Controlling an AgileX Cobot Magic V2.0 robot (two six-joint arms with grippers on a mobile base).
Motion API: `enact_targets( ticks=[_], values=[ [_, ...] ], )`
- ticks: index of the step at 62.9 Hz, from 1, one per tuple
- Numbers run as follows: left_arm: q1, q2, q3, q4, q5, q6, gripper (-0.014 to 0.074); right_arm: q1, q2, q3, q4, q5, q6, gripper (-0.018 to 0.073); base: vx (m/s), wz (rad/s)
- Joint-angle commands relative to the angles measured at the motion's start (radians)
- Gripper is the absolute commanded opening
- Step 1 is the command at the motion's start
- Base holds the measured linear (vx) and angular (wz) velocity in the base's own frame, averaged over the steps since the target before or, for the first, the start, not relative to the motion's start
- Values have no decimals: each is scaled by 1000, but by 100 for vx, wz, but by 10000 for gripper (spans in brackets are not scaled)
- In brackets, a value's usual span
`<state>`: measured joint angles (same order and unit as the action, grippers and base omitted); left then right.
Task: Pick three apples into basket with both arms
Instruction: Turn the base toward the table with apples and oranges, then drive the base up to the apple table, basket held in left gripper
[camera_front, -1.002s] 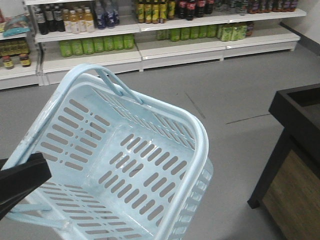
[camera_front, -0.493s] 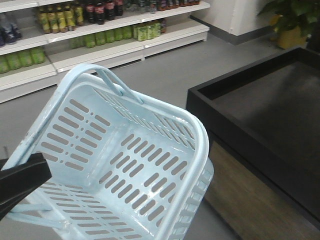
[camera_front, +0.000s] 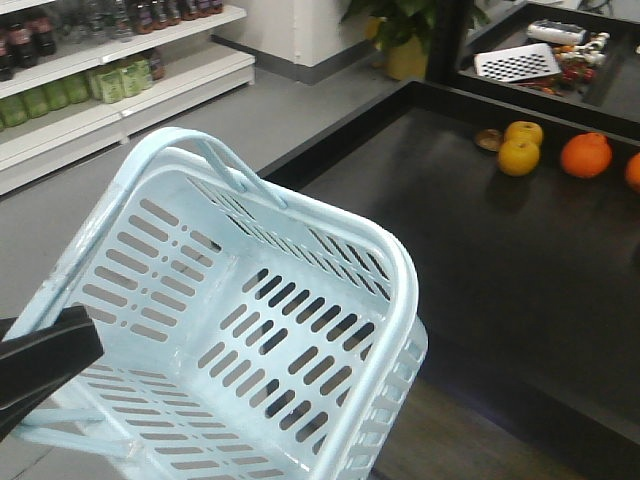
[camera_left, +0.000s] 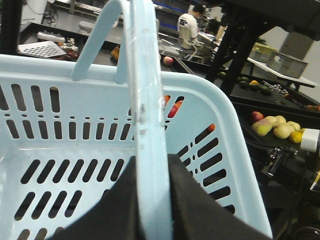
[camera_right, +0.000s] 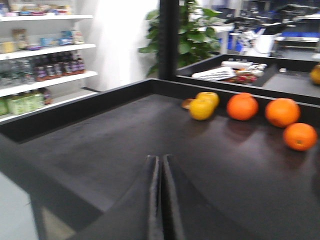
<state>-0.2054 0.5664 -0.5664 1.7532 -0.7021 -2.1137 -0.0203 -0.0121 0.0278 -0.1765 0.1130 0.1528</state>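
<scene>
Left fingers (camera_left: 200, 210) clamp the handle (camera_left: 147, 125). The pale blue basket (camera_front: 400, 260) hangs tilted and empty at lower left of frame. Right fingers (camera_right: 172, 210) are pressed together, empty. The surface (camera_front: 480, 260) at upper right carries oranges (camera_front: 585, 155); no dark-red apples evident. Best to level the basket beside the surface first.

Front view: left claw (camera_front: 55, 358) just black sliver, rest off left edge. Basket (camera_front: 402, 268) near end cropped at bottom. Orange (camera_front: 634, 172) half off right edge. Brown lump (camera_front: 489, 139) on table (camera_front: 450, 260) too small to identify. Shelf bottles (camera_front: 110, 80) blurred, labels unreadable.
Left wrist view: some red fruit (camera_left: 175, 107) seen only through basket slots, kind unclear.
Right claw (camera_right: 160, 162) soft-focus, base cut off.
</scene>
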Motion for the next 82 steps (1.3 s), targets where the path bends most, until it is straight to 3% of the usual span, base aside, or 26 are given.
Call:
enact_targets(
  ticks=[1, 32, 82],
  values=[
    [-3, 1, -29, 49, 35, -11, -6, -3, -12, 14, -7, -77, -3, -4, 15, -63],
    [-3, 1, -29, 49, 36, -11, -6, -3, -12, 14, -7, -77, -3, -4, 13, -49],
    [-3, 1, -29, 49, 36, -11, -6, -3, -12, 14, -7, -77, -3, -4, 12, -25]
  ],
)
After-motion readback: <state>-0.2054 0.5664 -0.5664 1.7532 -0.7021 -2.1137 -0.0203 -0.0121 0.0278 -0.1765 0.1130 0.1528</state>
